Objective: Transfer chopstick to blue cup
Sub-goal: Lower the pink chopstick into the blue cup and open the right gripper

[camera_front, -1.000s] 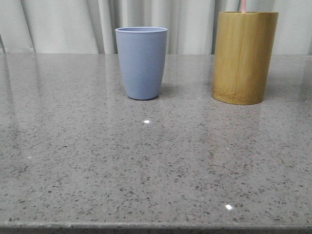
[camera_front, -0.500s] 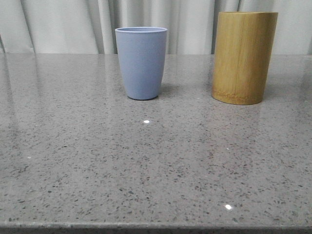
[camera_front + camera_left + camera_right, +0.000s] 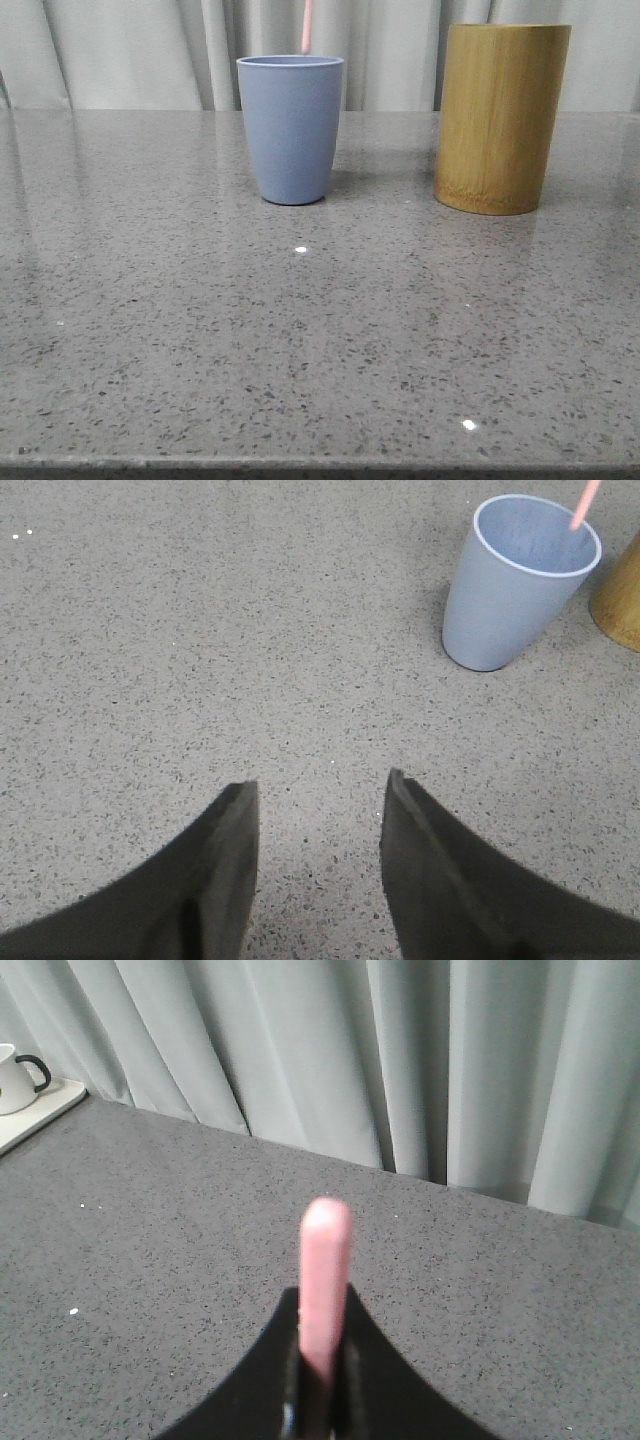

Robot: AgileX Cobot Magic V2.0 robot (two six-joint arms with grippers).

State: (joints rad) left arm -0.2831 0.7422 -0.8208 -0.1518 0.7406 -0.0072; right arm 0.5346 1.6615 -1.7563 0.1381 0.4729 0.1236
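Right gripper (image 3: 318, 1400): my black fingers are clamped on a pink chopstick (image 3: 325, 1290), which stands up between them with its rounded end free.
Left gripper (image 3: 318, 870): my two dark fingers stand apart above bare desk (image 3: 200, 660), holding nothing.
Chopstick: in the front view a thin pink length (image 3: 307, 26) shows just above the cup's rim, running out of the picture at 12 o'clock; from my left wrist its lower end (image 3: 585, 504) sits over the cup's open mouth.
Cup (image 3: 290, 128): blue, upright on the desk (image 3: 320, 340), at 11 o'clock from the picture's centre.
Holder (image 3: 501, 117): tan bamboo cylinder, upright, at 3 o'clock from the cup and clear of it.
Backdrop: pale curtain (image 3: 400, 1050) behind the desk.
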